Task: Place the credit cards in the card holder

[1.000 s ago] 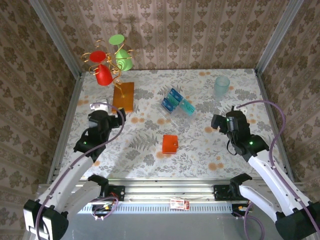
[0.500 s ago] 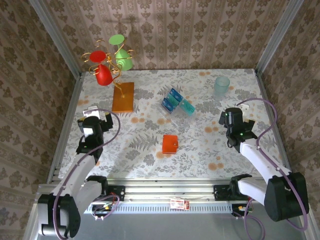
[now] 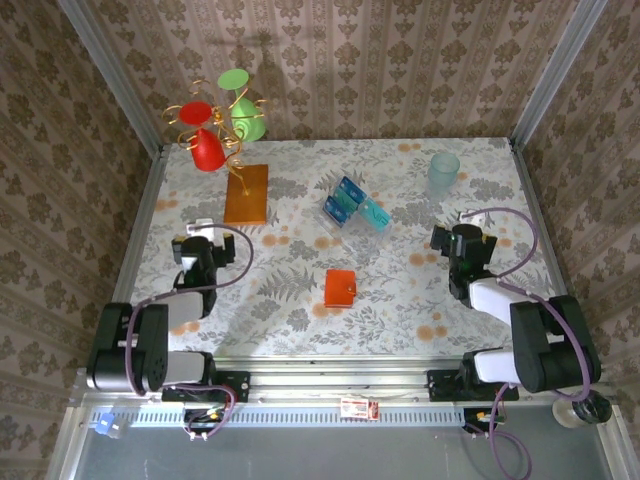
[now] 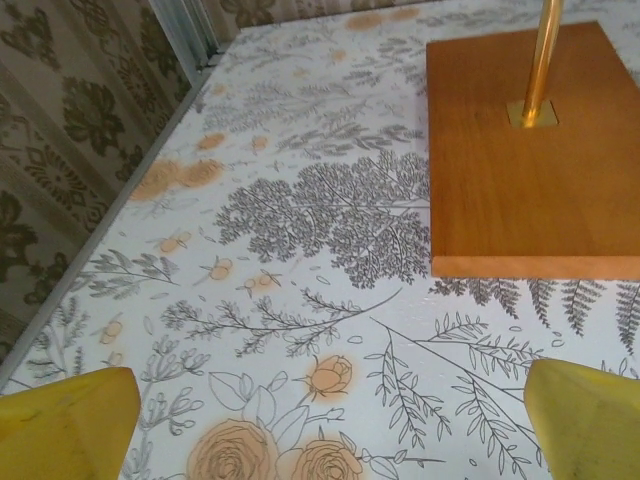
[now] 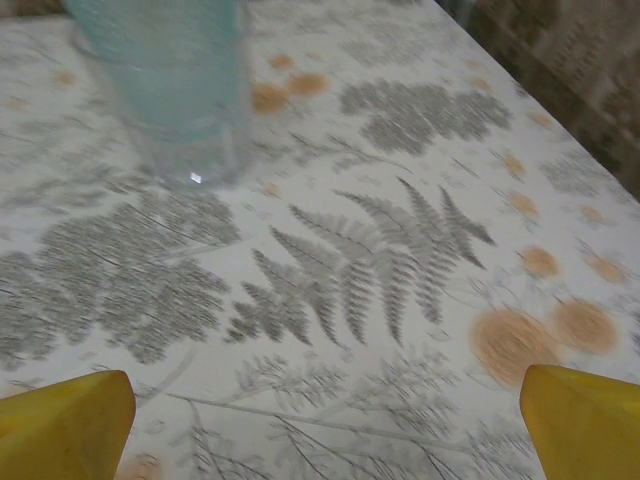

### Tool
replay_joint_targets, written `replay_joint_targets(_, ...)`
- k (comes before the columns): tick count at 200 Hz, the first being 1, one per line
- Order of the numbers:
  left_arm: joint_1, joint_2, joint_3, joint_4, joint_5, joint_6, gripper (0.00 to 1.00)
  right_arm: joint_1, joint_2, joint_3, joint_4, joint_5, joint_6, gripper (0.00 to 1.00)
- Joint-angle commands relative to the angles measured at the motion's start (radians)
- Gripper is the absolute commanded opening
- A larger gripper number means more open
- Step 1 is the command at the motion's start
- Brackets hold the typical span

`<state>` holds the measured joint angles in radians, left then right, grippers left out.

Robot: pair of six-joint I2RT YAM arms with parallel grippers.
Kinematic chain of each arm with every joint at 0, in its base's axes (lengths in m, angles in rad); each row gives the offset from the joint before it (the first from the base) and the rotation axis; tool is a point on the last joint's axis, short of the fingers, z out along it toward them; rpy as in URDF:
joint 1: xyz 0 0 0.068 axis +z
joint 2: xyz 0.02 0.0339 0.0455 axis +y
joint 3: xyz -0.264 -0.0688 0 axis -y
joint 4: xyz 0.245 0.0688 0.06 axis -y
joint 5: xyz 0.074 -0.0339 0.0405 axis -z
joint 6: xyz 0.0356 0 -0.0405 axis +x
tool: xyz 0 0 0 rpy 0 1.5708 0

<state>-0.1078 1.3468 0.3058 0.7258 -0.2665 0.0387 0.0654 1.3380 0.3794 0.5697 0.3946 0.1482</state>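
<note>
I'm seeing bright, even light falling from above. On the counter soft shadows are pooling beneath both arms, and the mug tree is throwing a faint one up the back wall. My left wrist picture is coming through crisp, with the brass rod glinting. My right wrist picture is smearing, and the teal cup is looking blurred.

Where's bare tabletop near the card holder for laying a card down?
Bare either side of the card holder, toward the left gripper and the right gripper, and along the near edge. Crowded behind: credit cards, wooden board, cup.
</note>
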Motion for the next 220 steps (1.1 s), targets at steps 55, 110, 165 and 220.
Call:
replay_joint_targets(55,0.065,0.216,0.082,0.216,0.230,0.050,1.00,-0.047,0.194,0.023,0.293,-0.286,-0.096,1.00)
replay_joint_targets(110,0.100,0.213,0.097,0.174,0.272,0.022,1.00,-0.055,0.201,0.049,0.252,-0.311,-0.096,1.00)
replay_joint_targets(165,0.094,0.210,0.088,0.185,0.270,0.028,1.00,-0.051,0.189,0.026,0.286,-0.307,-0.102,1.00)
replay_joint_targets(220,0.094,0.209,0.088,0.187,0.270,0.029,1.00,-0.047,0.190,0.030,0.282,-0.302,-0.104,1.00)
